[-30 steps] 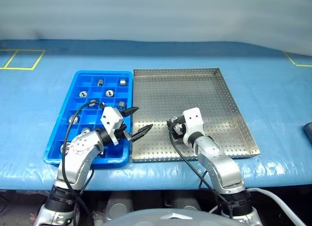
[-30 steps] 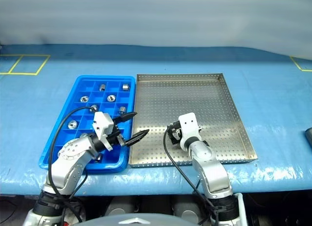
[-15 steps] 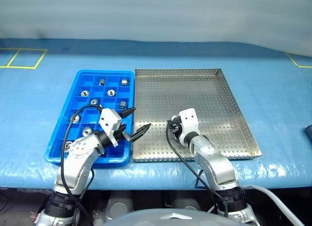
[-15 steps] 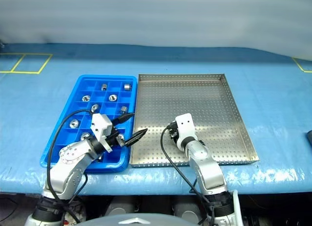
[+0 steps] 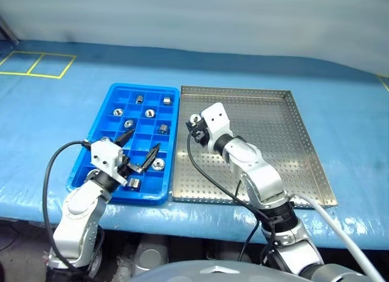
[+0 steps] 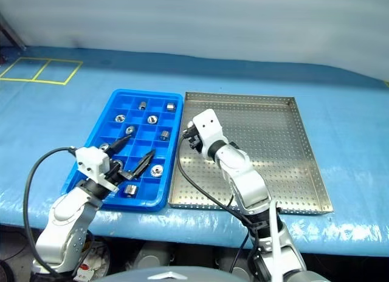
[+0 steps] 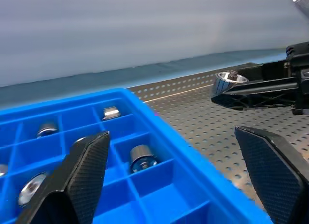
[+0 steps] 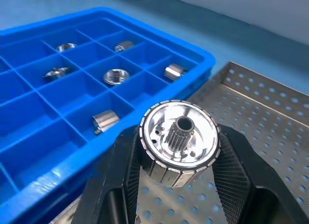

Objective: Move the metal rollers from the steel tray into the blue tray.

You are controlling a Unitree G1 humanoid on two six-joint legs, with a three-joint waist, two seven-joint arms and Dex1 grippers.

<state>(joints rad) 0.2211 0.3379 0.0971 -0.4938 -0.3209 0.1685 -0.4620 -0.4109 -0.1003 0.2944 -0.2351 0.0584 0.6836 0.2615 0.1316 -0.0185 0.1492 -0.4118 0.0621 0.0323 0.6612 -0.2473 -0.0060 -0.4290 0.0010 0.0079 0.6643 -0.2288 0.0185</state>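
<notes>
Steel tray [image 5: 285, 154] is seen centre-right of the head view: flat silver sheet w/ rows of small punched holes and a low raised rim, floor bare. Just left of it, rims side by side, the blue tray [image 5: 97, 154] is set: glossy bright-blue plastic, split into a grid of small square cells. Approx. nine metal rollers [image 5: 158, 164] are held in those cells, one per cell, some upright w/ the bore showing, some tipped on their side; shiny, short, ribbed cylinders.

One more roller [image 8: 179, 141] is clamped in the right gripper [image 8: 181, 159] jaws, black fingers pressed on both sides of its ribbed wall, toothed hub facing the wrist cam. It's held above the steel tray's upper-left corner, near the blue tray's rim.

Left gripper [image 5: 138, 152] is held over the lower cells of the blue tray, pointed black jaws spread wide apart, nothing between them.

Bench [image 5: 346, 106] is covered w/ wrinkly blue sheeting, yellow tape lines [image 5: 36, 66] at upper left.
</notes>
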